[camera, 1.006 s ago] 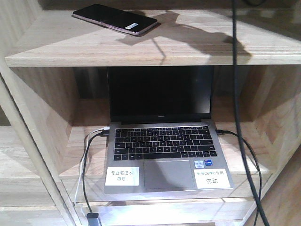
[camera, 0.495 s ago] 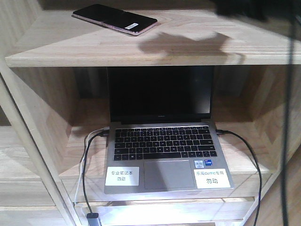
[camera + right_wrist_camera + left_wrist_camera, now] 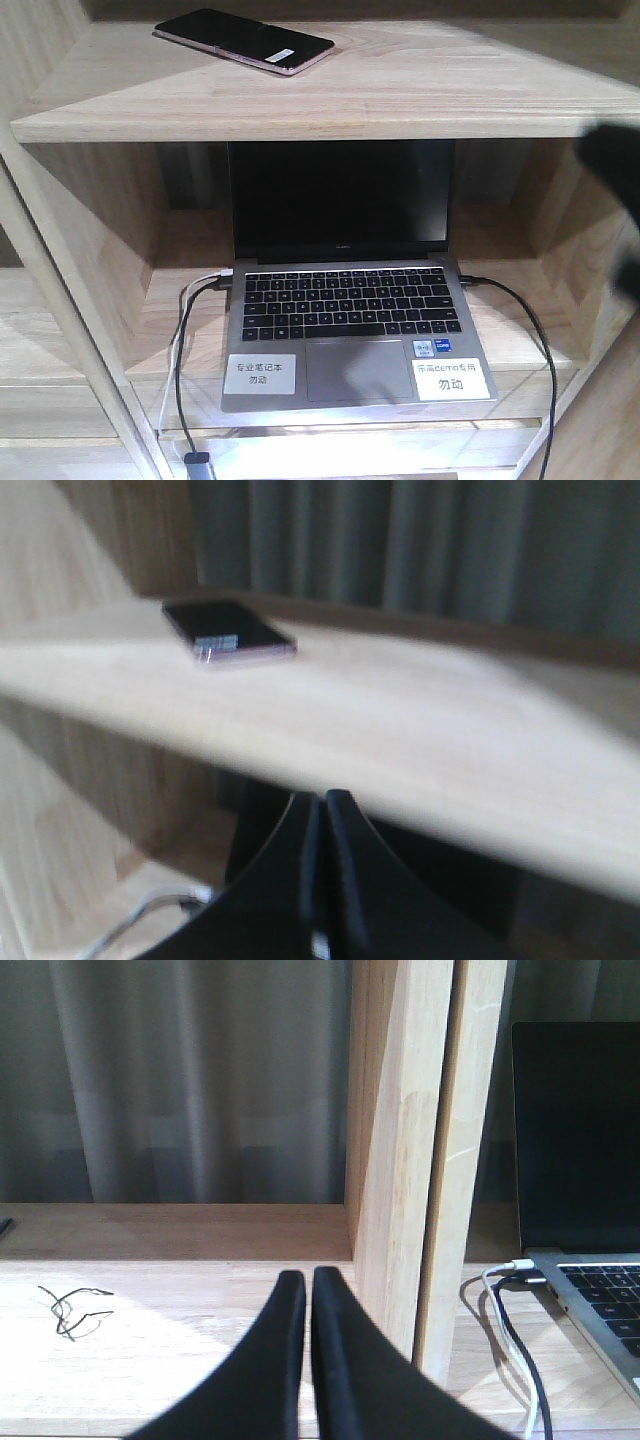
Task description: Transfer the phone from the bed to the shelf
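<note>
phone (image 3: 243, 40) sits flat on the shelf (image 3: 400, 95), both tools (image 3: 300, 1290) (image 3: 322, 820) clenched empty, blurry though; back the right one out low and clear

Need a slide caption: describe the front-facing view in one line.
Phone lies flat on the shelf board above the open laptop.

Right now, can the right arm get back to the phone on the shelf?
Probably yes. The phone lies alone on the open upper shelf board, with nothing between it and the right tool, which is shut and sits below the board's front edge.
</note>
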